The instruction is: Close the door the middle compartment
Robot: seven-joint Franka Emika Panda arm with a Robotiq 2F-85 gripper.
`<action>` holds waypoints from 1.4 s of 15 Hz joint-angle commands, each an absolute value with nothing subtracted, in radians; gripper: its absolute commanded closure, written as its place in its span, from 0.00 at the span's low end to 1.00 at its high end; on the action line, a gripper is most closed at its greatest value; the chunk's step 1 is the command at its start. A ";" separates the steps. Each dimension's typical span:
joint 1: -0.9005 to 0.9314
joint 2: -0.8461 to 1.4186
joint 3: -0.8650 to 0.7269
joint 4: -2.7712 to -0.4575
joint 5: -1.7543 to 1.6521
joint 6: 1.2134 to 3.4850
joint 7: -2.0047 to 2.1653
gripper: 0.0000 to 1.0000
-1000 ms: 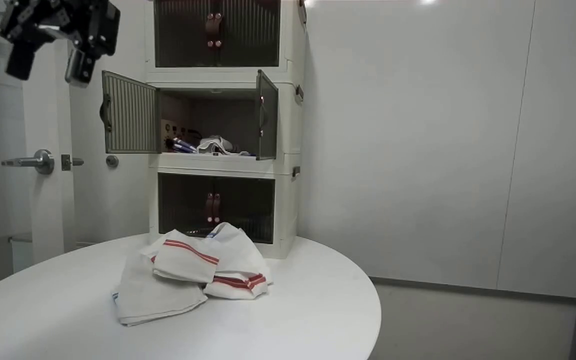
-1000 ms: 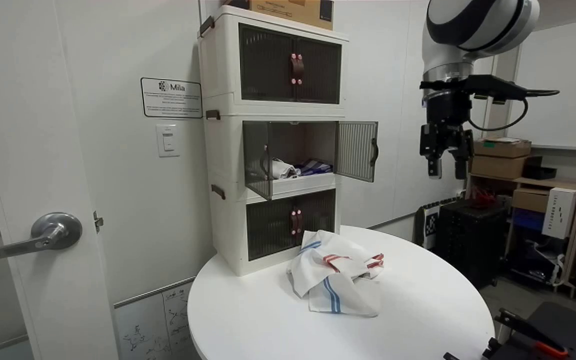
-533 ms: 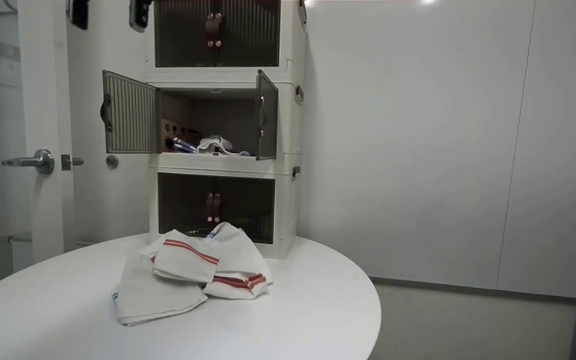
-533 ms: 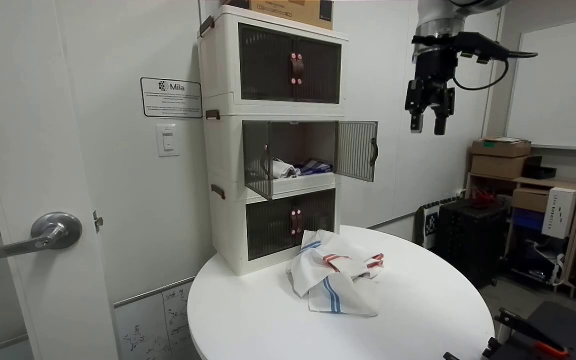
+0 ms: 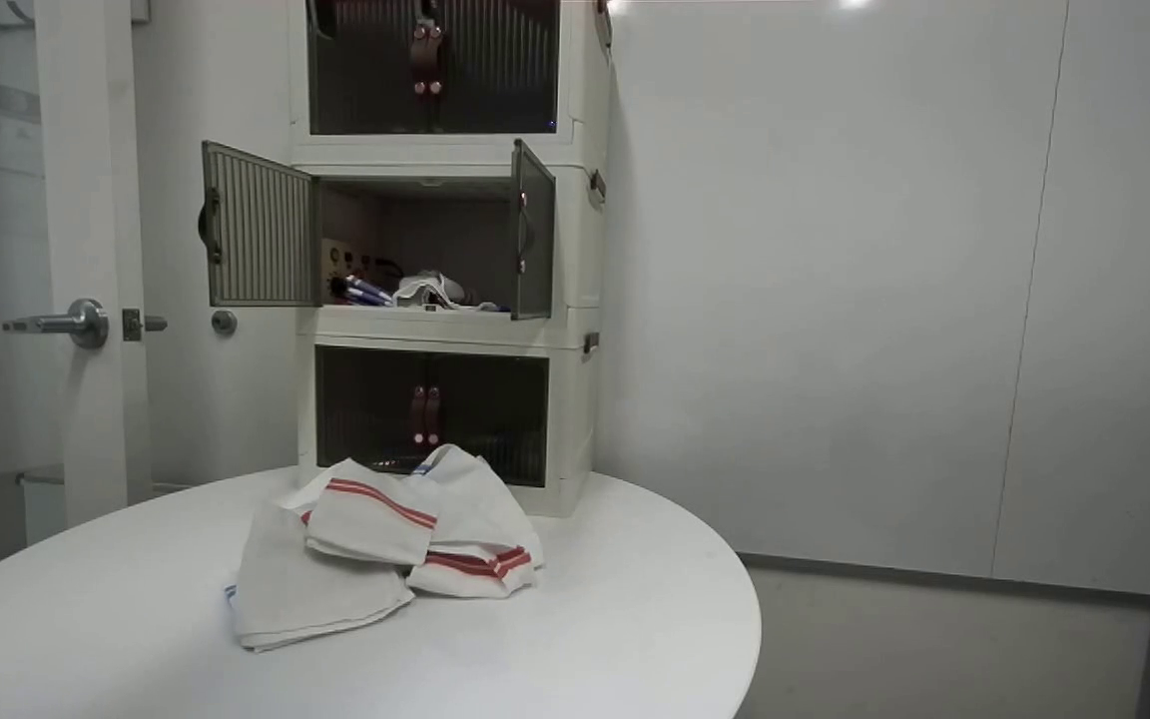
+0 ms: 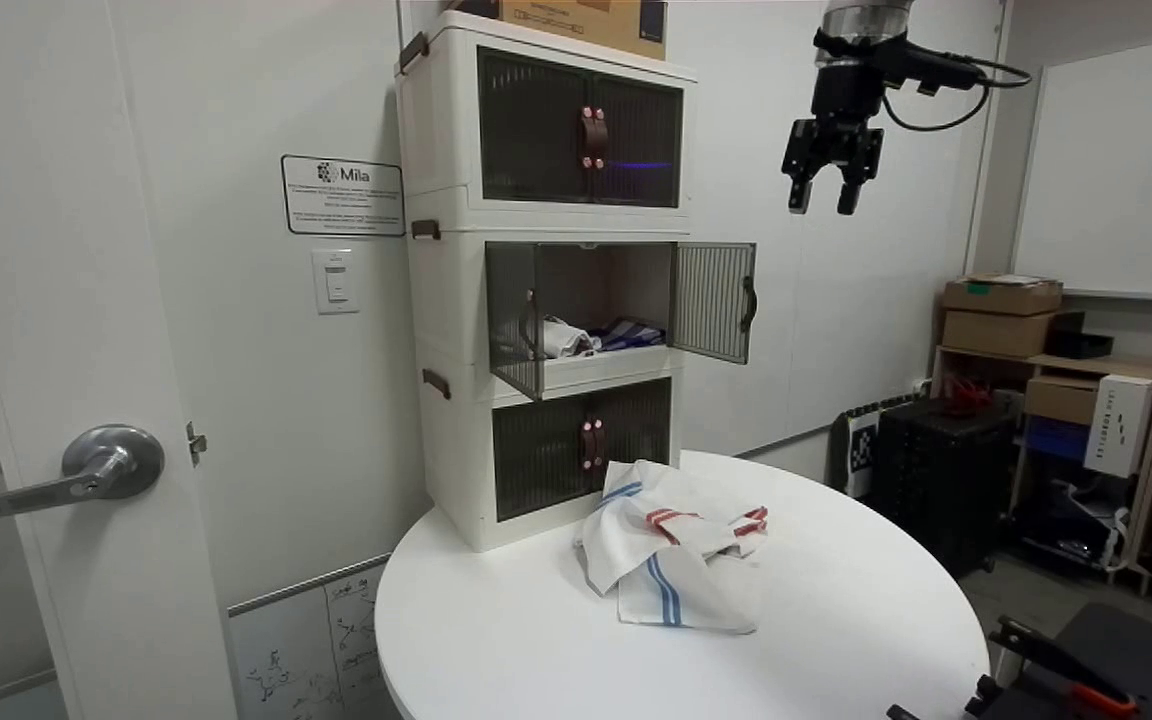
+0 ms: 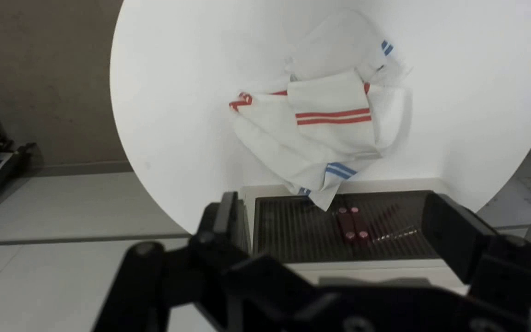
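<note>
Grey doors (image 6: 714,300) stand open; wrist view crops one

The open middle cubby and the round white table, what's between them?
The bottom cubby, its dark doors shut, stands between the middle cubby and the table; it shows in both exterior views.

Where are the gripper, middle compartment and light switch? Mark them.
Gripper (image 6: 823,205), in an exterior view: between its fingertips.
Middle compartment (image 5: 445,240), in an exterior view: its back wall.
Light switch (image 6: 336,283), in an exterior view: its middle.
</note>
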State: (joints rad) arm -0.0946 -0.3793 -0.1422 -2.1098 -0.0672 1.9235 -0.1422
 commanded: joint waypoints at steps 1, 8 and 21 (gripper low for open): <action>-0.088 -0.236 -0.171 -1.975 -0.024 1.994 -0.186 0.00; -0.116 -0.013 -0.213 -1.809 0.083 2.044 -0.367 0.00; -0.166 0.241 -0.116 -1.533 0.116 1.905 -0.646 0.00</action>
